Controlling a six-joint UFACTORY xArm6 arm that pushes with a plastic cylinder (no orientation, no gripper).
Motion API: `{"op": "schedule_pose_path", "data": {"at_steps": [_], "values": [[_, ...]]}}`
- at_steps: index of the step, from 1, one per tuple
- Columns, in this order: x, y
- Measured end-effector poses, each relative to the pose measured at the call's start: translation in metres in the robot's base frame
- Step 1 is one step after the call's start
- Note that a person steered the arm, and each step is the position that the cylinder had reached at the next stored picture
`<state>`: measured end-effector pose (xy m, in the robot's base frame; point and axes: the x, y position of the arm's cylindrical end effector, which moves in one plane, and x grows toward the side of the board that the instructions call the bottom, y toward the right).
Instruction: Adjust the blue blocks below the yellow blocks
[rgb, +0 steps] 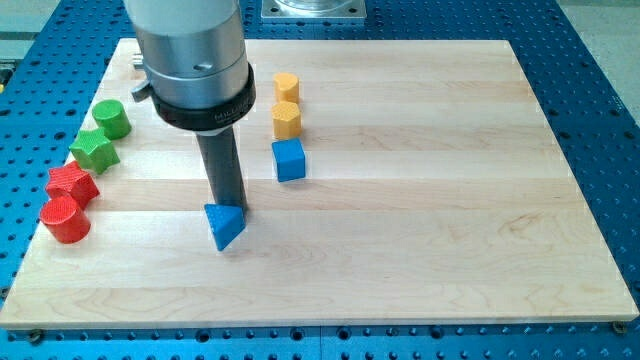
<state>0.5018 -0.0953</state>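
Two yellow blocks stand near the view's top centre: a yellow cylinder (287, 86) and a yellow hexagonal block (287, 119) just below it. A blue cube (289, 159) sits directly below them. A blue triangular block (225, 226) lies lower and to the left. My tip (226, 205) touches the upper edge of the blue triangular block, left of the blue cube.
At the view's left edge of the wooden board (420, 200) stand a green cylinder (111, 118), a green star block (95, 150), a red star block (72, 184) and a red cylinder (65, 219). The arm's wide grey body (190, 60) hides the board's top left.
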Motion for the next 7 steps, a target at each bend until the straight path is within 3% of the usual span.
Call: {"op": "schedule_pose_path", "data": {"at_steps": [1, 2, 3, 6, 7], "values": [[0.014, -0.062], [0.045, -0.062], [0.045, -0.016], [0.048, 0.045], [0.042, -0.038]]}}
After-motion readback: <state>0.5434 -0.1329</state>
